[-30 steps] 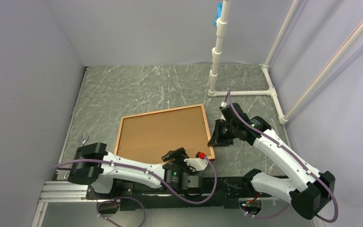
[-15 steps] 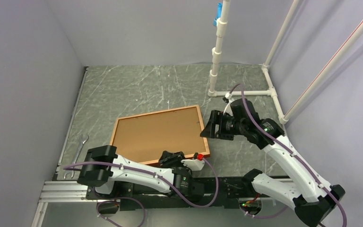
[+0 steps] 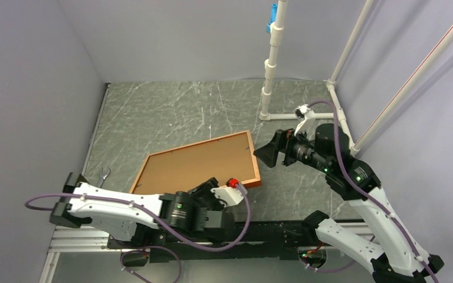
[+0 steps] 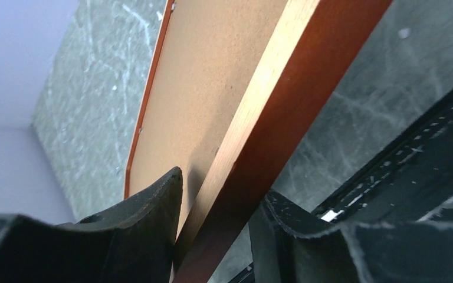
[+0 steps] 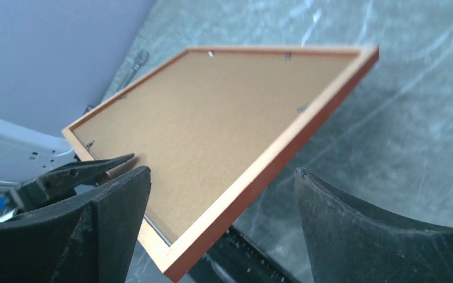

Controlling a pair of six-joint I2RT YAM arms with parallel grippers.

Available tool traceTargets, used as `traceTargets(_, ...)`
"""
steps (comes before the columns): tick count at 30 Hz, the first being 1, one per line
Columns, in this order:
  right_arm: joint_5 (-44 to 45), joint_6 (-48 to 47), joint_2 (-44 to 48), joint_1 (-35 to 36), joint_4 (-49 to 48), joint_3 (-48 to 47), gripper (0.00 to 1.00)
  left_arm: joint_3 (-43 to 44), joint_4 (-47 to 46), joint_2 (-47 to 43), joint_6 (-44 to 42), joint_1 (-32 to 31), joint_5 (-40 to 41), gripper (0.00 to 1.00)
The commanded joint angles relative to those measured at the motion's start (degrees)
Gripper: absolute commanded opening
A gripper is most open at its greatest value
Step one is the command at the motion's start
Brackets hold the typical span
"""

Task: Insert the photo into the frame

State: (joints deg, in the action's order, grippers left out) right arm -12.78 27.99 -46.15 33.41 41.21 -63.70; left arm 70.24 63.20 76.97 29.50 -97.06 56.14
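The left claw was clamped tight on the near edge of the frame, one finger on the brown backing and the other under the orange-brown rail. The frame sat back side up at the middle of the desk, its near edge tipped up off the marble. The right claw hung wide open just beside the frame's far right corner, touching nothing.

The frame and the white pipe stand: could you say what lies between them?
Only bare tabletop separates frame and pipe stand, per the top view.
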Motion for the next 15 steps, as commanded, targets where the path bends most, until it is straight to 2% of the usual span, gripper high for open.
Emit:
traceTargets(1, -4.78, -10.87, 5.49, -0.06, -12.33, -1.81, 0.92, -0.87, -11.48, -7.45, -4.63, -0.43, -5.23, 0.47)
traceTargets(9, -23.90, -24.39, 14.58, -0.03, -31.02, 7.44, 0.88, -2.85, -13.96, -14.37, -5.64, -0.42, -10.15, 0.44)
traceTargets(12, -30.67, -30.55, 15.92, -0.08, -33.71, 10.31, 0.88, -2.81, -12.97, -14.74, -4.81, -0.35, -10.27, 0.44)
traceTargets(15, -34.56, -36.43, 16.70, -0.01, -33.46, 12.22, 0.92, -2.89, -12.27, -15.12, -3.93, -0.34, -10.02, 0.44)
